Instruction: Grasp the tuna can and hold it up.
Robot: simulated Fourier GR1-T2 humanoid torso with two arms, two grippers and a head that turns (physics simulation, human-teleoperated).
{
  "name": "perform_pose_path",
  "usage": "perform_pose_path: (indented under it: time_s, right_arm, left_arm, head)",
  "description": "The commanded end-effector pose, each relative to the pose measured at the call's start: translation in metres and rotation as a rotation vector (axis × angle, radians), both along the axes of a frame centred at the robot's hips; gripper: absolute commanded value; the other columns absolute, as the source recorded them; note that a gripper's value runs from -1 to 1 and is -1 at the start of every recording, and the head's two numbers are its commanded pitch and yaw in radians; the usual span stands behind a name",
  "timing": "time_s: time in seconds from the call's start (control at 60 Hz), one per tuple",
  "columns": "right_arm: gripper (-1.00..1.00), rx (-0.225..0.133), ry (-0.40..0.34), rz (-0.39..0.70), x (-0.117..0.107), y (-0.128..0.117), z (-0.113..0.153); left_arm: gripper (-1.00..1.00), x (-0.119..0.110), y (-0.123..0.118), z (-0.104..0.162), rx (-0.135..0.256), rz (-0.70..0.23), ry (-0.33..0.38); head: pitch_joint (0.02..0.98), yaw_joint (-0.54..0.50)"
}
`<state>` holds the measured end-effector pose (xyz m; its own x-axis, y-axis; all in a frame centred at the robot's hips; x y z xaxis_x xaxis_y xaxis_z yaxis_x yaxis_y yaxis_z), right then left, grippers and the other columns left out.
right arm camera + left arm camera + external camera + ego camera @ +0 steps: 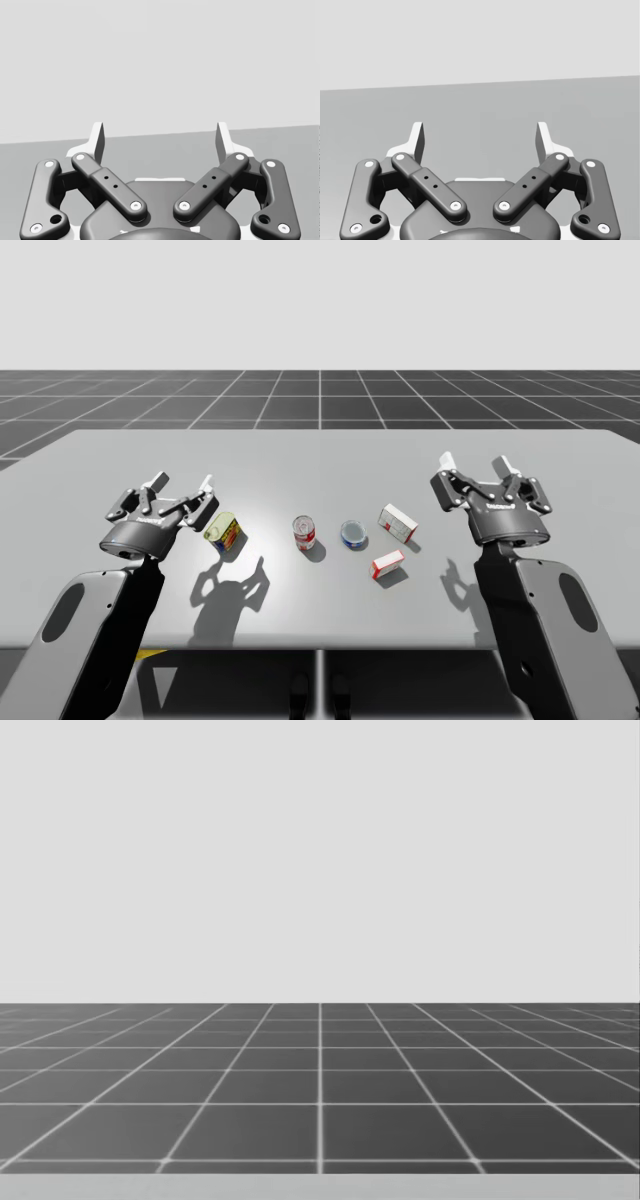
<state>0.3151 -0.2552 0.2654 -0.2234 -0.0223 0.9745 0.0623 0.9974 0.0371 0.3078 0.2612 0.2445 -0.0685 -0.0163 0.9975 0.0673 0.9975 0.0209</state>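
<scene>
Setting: a simulated humanoid robot stands at a flat grey table [320, 455], with a dark gridded floor [320, 1090] stretching away beyond its far edge.

Tuna can: the low round blue tuna can [353, 534] sits upright near the middle of the table, untouched and well apart from both grippers.

Neighbours: a red-and-white cylindrical can [304, 533] stands just left of the tuna can. A white-and-red rectangular box [398, 523] lies just to its right, and a smaller red-and-white box [388, 564] lies nearer and to the right.

Far left of the row: a yellow can with a blue-and-red label [224, 534] sits tilted, near the left gripper.

Left gripper: the left gripper [182, 485] hangs above the left part of the table with its fingers spread wide and nothing between them. The left wrist view shows the same wide gap [480, 137] over bare table.

Right gripper: the right gripper [477, 465] hangs above the right part of the table, to the right of the boxes. Its fingers also stand wide apart and empty, as the right wrist view confirms [160, 137].

Shadows: both grippers cast dark shadows on the tabletop near its front edge.
</scene>
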Motion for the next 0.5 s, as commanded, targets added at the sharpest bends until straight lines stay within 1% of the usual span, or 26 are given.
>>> perform_pose_path:
  time_s: [0.017, 0.05, 0.067, 0.083, 0.117, 0.167, 0.2, 0.233, 0.4, 0.467, 0.5]
  right_arm:
    - [-1.00, 0.019, 0.006, -0.019, -0.0032, 0.0014, -0.0011]
    - [-1.00, 0.008, 0.000, -0.007, -0.0030, 0.0011, -0.0012]
    - [-1.00, 0.009, -0.002, -0.009, -0.0026, 0.0010, -0.0012]
    - [-1.00, 0.018, 0.000, -0.008, -0.0018, 0.0011, -0.0013]
    - [-1.00, 0.021, 0.012, 0.001, -0.0002, 0.0005, -0.0009]
    - [-1.00, 0.017, 0.031, 0.014, 0.0004, 0.0000, -0.0012]
    - [-1.00, 0.012, 0.031, 0.020, 0.0004, -0.0002, -0.0015]
    - [-1.00, 0.016, 0.031, 0.018, 0.0006, -0.0002, -0.0016]
    - [-1.00, 0.004, 0.032, 0.012, 0.0016, -0.0010, -0.0022]
    - [-1.00, 0.001, 0.032, 0.009, 0.0019, -0.0015, -0.0021]
    - [-1.00, -0.001, 0.032, 0.008, 0.0020, -0.0015, -0.0020]
  left_arm:
    - [-1.00, 0.0001, 0.0000, 0.0000, 0.000, 0.001, 0.000]
    - [-1.00, 0.0001, -0.0001, 0.0000, 0.000, 0.000, 0.000]
    - [-1.00, 0.0002, -0.0001, 0.0000, 0.000, 0.000, 0.000]
    - [-1.00, 0.0002, -0.0002, 0.0000, 0.000, 0.001, 0.000]
    - [-1.00, 0.0003, -0.0003, 0.0000, 0.001, 0.001, 0.000]
    - [-1.00, 0.0003, -0.0003, 0.0000, 0.000, 0.001, 0.001]
    - [-1.00, 0.0003, -0.0003, 0.0000, -0.001, 0.001, 0.001]
    - [-1.00, 0.0001, -0.0002, 0.0000, -0.002, 0.001, 0.002]
    - [-1.00, -0.0002, -0.0001, 0.0000, -0.003, -0.001, 0.002]
    - [-1.00, 0.0000, -0.0001, -0.0001, -0.003, -0.002, 0.003]
    - [-1.00, 0.0001, -0.0001, -0.0001, -0.002, -0.002, 0.002]
  head:
    - [0.050, 0.00]
    - [0.051, 0.00]
    - [0.053, 0.00]
    - [0.054, 0.00]
    - [0.062, 0.00]
    - [0.081, 0.00]
    - [0.095, 0.00]
    - [0.131, 0.00]
    - [0.265, 0.00]
    - [0.347, 0.01]
    - [0.371, 0.01]
